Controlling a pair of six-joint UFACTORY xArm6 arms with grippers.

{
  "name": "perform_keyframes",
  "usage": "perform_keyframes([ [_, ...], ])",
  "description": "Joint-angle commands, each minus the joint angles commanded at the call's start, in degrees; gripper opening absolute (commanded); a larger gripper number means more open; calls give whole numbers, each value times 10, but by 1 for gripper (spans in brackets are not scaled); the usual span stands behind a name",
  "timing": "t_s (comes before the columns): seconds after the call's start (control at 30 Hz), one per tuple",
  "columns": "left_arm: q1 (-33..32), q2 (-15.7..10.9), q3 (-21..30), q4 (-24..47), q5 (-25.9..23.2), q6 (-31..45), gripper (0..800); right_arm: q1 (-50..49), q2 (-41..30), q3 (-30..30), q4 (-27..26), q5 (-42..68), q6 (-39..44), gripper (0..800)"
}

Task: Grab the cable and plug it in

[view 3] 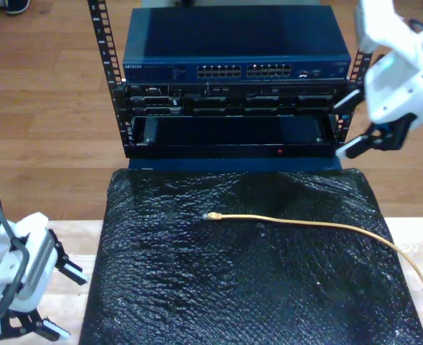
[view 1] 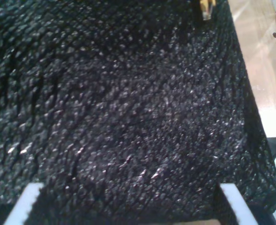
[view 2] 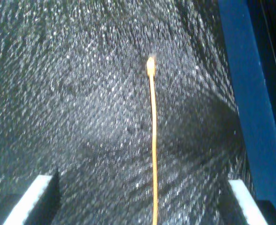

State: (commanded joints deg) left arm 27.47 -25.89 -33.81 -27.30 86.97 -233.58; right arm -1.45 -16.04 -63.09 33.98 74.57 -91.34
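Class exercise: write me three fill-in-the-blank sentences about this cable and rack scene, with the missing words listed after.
1. The cable lying on the black mat is ____ in colour.
2. In the exterior view, the cable's plug points toward that view's ____.
3. The blue network switch sits at the ____ of the rack.

Missing words: yellow; left; top
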Motion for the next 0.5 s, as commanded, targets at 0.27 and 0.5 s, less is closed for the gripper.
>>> perform_keyframes([
  [0.27, 0, -1, -17, 0, 5, -18, 800, 15, 11, 0, -2, -26, 6, 792],
  [0.5, -55, 3, -39, 0, -1, -60, 800, 43, 27, 0, -27, -30, 23, 792],
])
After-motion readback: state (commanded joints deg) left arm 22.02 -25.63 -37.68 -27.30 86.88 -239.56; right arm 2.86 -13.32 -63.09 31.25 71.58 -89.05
